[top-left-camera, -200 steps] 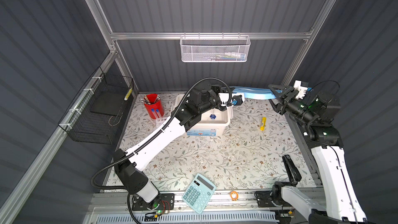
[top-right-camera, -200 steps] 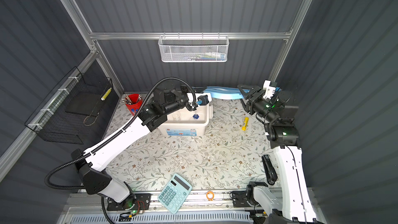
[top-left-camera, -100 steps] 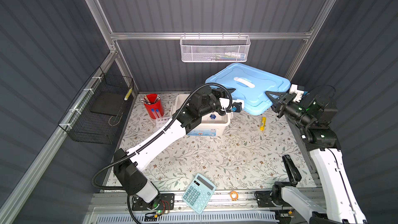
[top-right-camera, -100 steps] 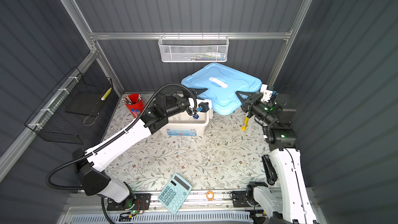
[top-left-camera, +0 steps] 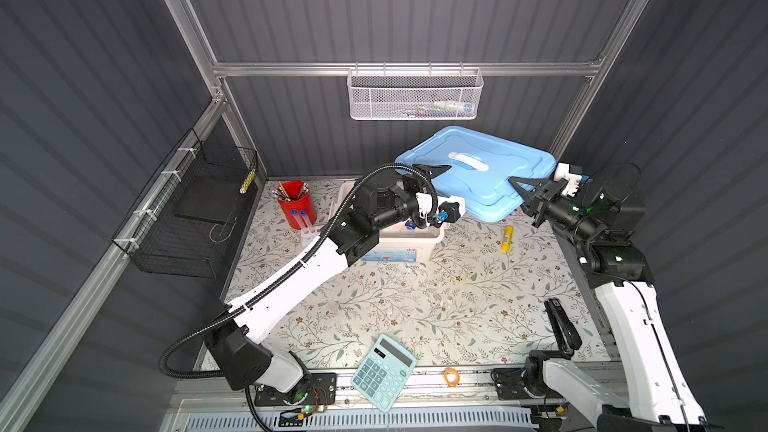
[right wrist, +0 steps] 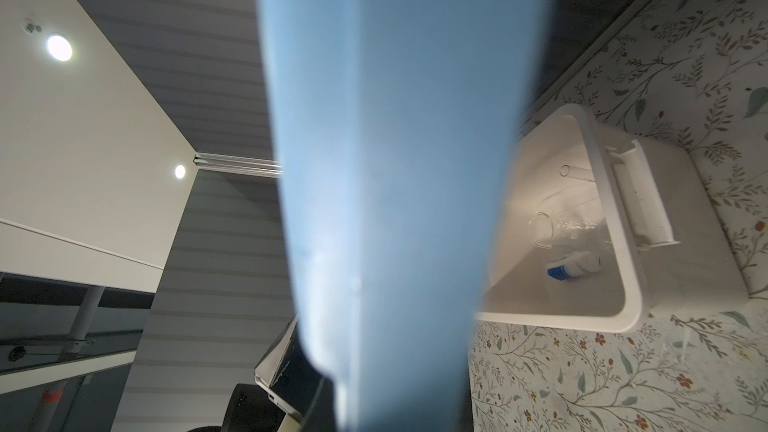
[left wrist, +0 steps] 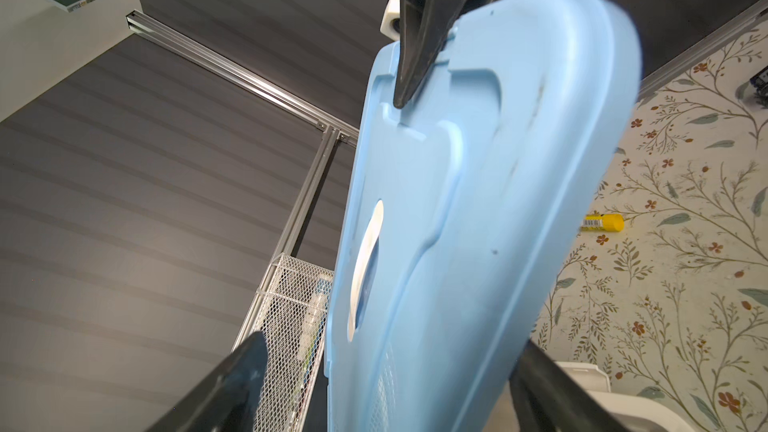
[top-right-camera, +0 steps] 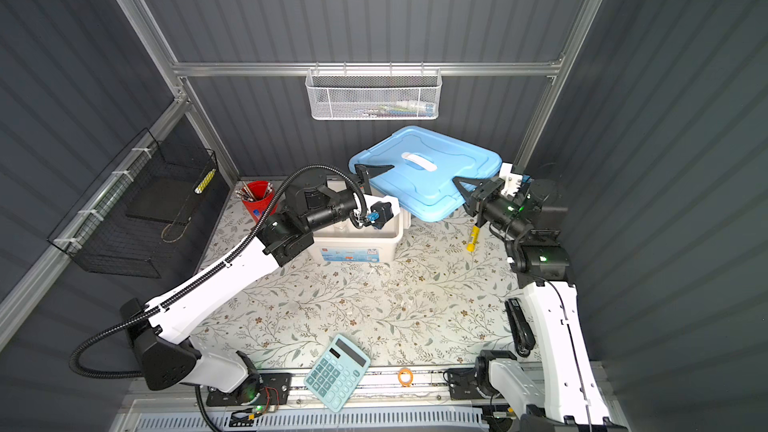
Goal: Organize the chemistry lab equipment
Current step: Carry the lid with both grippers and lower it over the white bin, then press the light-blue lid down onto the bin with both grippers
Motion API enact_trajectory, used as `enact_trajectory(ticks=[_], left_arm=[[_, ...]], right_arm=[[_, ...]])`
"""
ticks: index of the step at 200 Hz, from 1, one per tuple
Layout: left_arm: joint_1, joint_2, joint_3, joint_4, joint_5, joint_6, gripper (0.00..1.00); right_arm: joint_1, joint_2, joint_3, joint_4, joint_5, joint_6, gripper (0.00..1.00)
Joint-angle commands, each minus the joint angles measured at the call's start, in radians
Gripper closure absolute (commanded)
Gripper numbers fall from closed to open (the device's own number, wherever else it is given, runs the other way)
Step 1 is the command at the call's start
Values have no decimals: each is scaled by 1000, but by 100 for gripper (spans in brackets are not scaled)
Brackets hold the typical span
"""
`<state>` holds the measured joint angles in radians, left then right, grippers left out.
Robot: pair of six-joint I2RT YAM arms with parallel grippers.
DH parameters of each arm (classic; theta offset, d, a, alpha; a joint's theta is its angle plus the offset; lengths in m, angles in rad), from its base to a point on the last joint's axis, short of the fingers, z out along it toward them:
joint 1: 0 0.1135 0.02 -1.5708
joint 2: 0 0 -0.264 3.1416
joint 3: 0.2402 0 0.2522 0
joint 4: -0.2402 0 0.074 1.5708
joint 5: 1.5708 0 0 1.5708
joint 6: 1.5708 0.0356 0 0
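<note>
Left gripper (left wrist: pixel 390 344) of mine stretches past the two blue-capped test tubes (top-left-camera: pixel 299 220), upright just beside the red cup (top-left-camera: pixel 289 207), and over the white bin (top-left-camera: pixel 432 236) — a clear beaker (right wrist: pixel 544 230), a clear tube (right wrist: pixel 575 172) and a blue-white labelled piece (right wrist: pixel 573 265) lie inside it. Its jaws stand spread wide, one on each side of the blue lid (top-left-camera: pixel 490 184), not pinching it. My right gripper (top-left-camera: pixel 517 189) is clamped on the lid's opposite edge, holding it tilted in the air beside the bin's right end.
</note>
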<state>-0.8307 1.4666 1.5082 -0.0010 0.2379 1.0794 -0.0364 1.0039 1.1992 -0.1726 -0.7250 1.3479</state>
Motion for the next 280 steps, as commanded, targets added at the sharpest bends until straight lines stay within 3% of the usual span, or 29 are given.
enact_trajectory(ticks=[1,64,100,114,139,169,219,242,280], left_arm=[[-8,-69,-15,31,42,-81,10],[-8,-163,-27,-45,54,-207,9],[9,-165,24,-83,-25,-308,9],[68,-149,47,-92,16,-408,9],[252,-122,50,-35,181,-676,9],[360,-72,83,-7,252,-837,10],[532,-51,52,79,317,-1077,10],[629,-77,-38,147,336,-1209,11],[729,-125,-190,175,327,-1305,11]], right_arm=[[-5,16,42,26,-5,-65,96],[-31,39,62,6,-79,-138,96],[-31,39,51,28,-161,-181,96],[-31,35,34,29,-192,-203,96],[-28,39,-10,71,-259,-224,96],[12,52,-60,148,-297,-229,95],[126,150,-102,275,-306,-227,96],[176,216,-84,321,-311,-232,96],[232,335,-52,388,-317,-232,97]])
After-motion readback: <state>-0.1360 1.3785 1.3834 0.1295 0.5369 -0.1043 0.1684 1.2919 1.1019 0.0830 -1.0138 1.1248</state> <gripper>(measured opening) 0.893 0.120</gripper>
